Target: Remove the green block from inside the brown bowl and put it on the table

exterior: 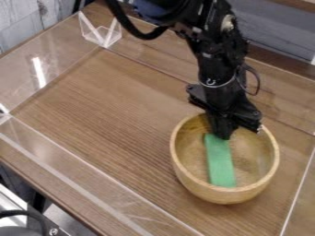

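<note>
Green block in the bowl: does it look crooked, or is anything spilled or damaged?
Nothing stands out. The green block lies inside the brown bowl, far end under the closed claw. Nothing is spilled or broken on the table.

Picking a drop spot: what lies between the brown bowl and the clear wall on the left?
Nothing: the camera view shows bare table between the brown bowl and the clear wall.
</note>
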You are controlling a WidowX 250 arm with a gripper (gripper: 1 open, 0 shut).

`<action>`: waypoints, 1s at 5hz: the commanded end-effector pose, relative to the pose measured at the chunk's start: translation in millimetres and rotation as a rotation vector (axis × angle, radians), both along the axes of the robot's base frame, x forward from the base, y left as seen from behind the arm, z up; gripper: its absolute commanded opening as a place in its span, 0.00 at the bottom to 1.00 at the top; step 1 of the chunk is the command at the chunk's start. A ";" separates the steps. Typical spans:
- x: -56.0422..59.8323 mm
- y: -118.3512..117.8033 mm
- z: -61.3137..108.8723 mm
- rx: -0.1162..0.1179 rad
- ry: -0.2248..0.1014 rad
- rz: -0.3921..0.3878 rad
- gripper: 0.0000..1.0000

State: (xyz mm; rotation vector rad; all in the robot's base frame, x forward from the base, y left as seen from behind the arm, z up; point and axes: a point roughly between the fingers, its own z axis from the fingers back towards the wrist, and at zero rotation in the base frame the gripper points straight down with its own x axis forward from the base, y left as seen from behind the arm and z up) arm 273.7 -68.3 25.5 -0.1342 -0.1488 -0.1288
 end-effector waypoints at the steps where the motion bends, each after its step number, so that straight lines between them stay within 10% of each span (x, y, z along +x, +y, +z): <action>1: -42.8 12.8 -38.3 0.045 0.232 0.013 0.00; 5: -52.4 26.1 -3.8 0.056 0.290 0.042 0.00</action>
